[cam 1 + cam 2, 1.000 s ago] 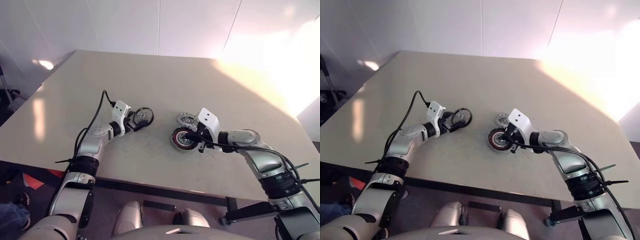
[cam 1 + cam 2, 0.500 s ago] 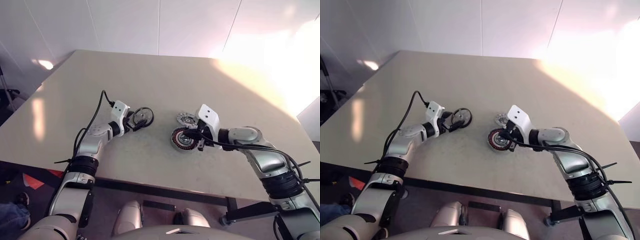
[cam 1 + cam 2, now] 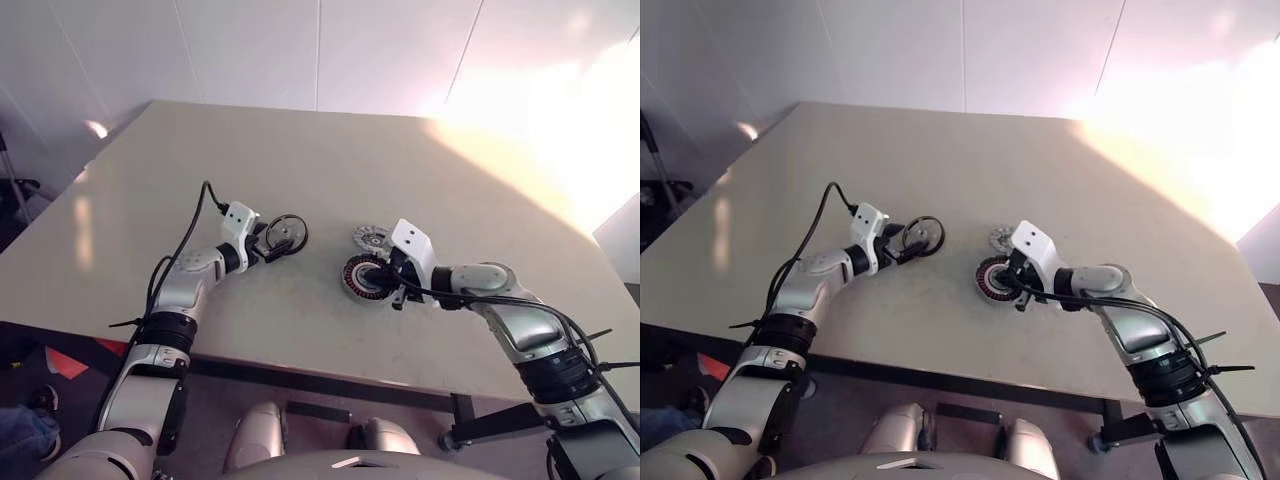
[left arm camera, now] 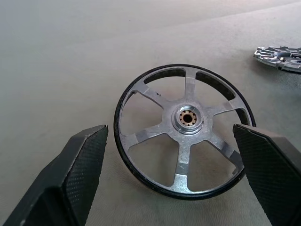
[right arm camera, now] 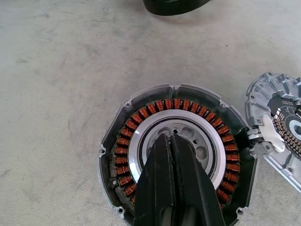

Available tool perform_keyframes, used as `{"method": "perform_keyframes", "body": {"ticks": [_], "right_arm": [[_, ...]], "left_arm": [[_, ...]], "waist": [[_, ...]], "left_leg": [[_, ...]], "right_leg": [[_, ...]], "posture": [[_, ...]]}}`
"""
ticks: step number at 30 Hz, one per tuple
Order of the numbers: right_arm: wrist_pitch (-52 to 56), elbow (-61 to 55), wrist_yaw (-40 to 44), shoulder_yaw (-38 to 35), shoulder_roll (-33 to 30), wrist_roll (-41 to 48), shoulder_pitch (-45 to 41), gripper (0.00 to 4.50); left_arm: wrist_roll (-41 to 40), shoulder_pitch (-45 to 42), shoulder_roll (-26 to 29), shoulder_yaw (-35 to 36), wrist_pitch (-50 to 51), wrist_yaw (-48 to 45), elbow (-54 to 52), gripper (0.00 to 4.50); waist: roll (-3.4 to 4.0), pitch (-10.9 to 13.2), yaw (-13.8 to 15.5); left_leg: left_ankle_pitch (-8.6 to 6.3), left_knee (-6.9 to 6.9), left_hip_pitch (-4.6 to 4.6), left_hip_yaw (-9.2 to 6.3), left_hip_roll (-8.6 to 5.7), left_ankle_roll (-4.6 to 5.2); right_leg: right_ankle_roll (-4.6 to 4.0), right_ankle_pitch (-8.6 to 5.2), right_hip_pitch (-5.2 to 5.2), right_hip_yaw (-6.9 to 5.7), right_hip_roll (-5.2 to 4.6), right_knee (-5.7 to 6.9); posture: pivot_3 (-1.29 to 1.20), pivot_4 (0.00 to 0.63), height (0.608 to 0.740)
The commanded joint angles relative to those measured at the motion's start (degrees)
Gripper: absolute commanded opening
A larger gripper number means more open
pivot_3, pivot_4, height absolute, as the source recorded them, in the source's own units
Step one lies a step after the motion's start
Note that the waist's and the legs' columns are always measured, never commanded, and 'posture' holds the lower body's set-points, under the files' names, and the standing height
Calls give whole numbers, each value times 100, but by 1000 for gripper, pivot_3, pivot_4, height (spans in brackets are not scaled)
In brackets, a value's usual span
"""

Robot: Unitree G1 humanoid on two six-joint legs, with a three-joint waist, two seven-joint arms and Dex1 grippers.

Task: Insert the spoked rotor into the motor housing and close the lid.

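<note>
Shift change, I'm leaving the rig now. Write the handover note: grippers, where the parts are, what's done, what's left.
Left gripper: open, its fingers either side of the spoked rotor, which lies flat on the table; no grip yet.
Right gripper: shut, empty, its tips over the centre of the motor housing.
The housing sits open on the table, copper windings showing, no rotor inside. The lid lies on the table right beside the housing, on its far side.
Done: nothing assembled.
Left: grasp the rotor, seat it in the housing, then fit the lid.
</note>
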Motion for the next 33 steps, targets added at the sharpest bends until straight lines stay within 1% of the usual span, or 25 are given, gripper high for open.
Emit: {"method": "perform_keyframes", "body": {"ticks": [1, 11, 18, 24, 27, 33], "right_arm": [[-9, 10, -15, -7, -23, -50, -100, 23], [54, -390, 27, -366, -176, 161, -449, 23], [94, -384, 30, -250, -178, 95, -267, 23], [66, -14, -62, 22, -65, -64, 93, 23], [-8, 135, -160, 15, -5, -134, 46, 23], [14, -236, -95, -227, -119, 29, -207, 23]], "left_arm": [[-42, -101, 52, 107, -128, 23, -79, 4500], [-35, -119, 29, 85, -163, 11, -32, 4500], [-42, -86, 38, 90, -140, 12, -72, 4500], [-46, -97, 64, 121, -145, 28, -38, 4500], [-45, -103, 77, 128, -150, 28, -25, 4500], [-39, -89, 71, 132, -157, 42, -29, 4500]], "waist": [[0, 0, -1], [0, 0, -1], [0, 0, 2], [1, 0, -4], [0, -1, -6], [0, -1, -2]], "left_leg": [[0, 0, 4, 0, 0, 0], [0, -3, -7, 0, 0, -1], [0, -3, -7, 0, 0, 0], [0, -3, -7, 0, 0, 0], [0, -3, 7, 0, 0, -1], [2, -1, 14, 0, 0, -3]], "right_leg": [[0, 0, 3, 0, 0, 0], [0, 0, -8, 0, 0, 1], [0, 0, -7, 0, 0, -1], [0, 0, -7, 0, 0, -2], [0, 0, 4, 0, 0, -2], [1, 0, 13, 0, 0, -2]], "posture": [[0, 0, 740], [0, 0, 740], [0, 0, 740], [0, 0, 740], [0, 0, 740], [0, 0, 740]]}}
